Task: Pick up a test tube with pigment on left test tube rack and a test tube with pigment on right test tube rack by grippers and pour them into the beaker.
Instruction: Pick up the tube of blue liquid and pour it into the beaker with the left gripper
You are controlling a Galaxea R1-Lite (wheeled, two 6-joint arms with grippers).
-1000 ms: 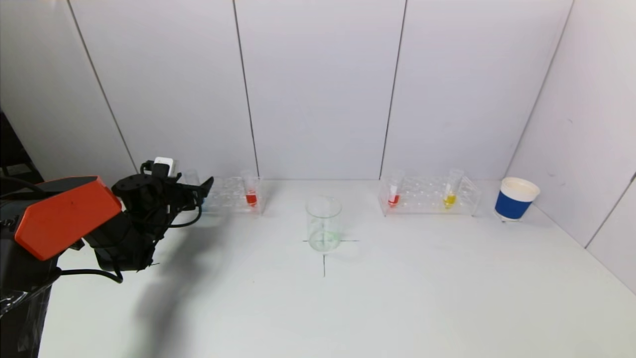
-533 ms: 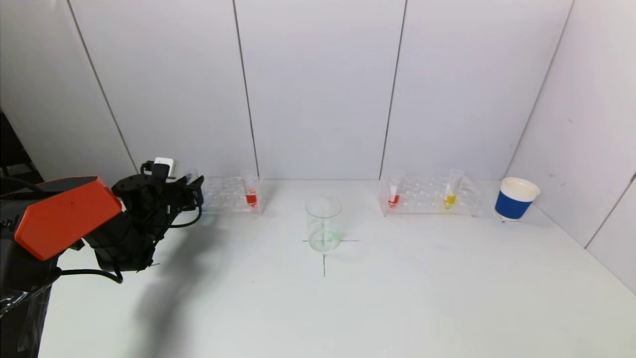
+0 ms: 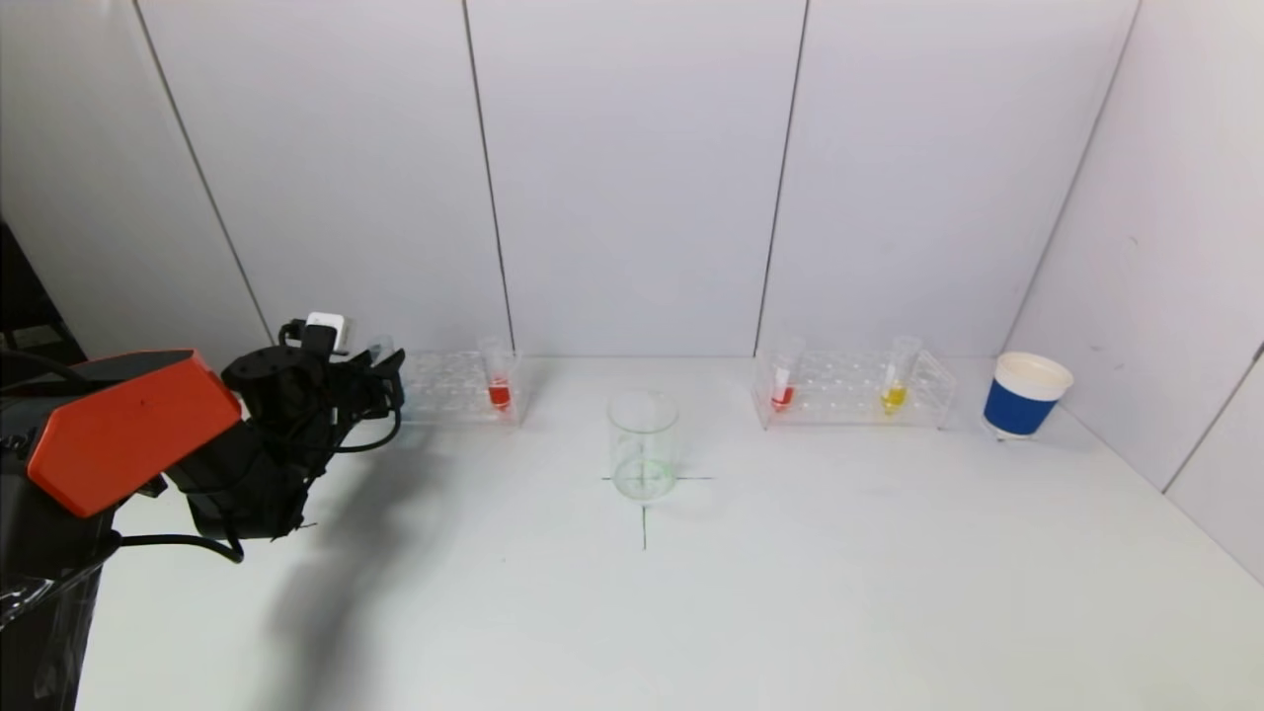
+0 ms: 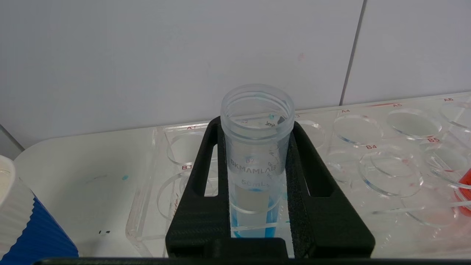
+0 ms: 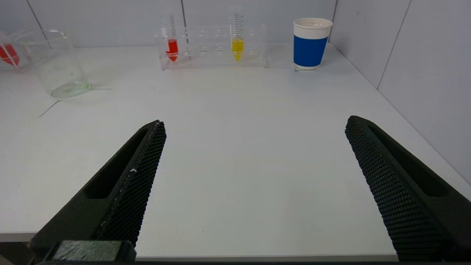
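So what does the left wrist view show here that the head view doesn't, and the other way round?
Only the left wrist view shows the left gripper shut on the blue-pigment tube, which stands in the left rack, plus hole labels such as B4 and another blue cup at the rack's end.

Only the head view shows the beaker, the right rack with its red and yellow tubes, and the blue cup beside it.

Both show the left rack and its red tube. The right gripper appears in neither.
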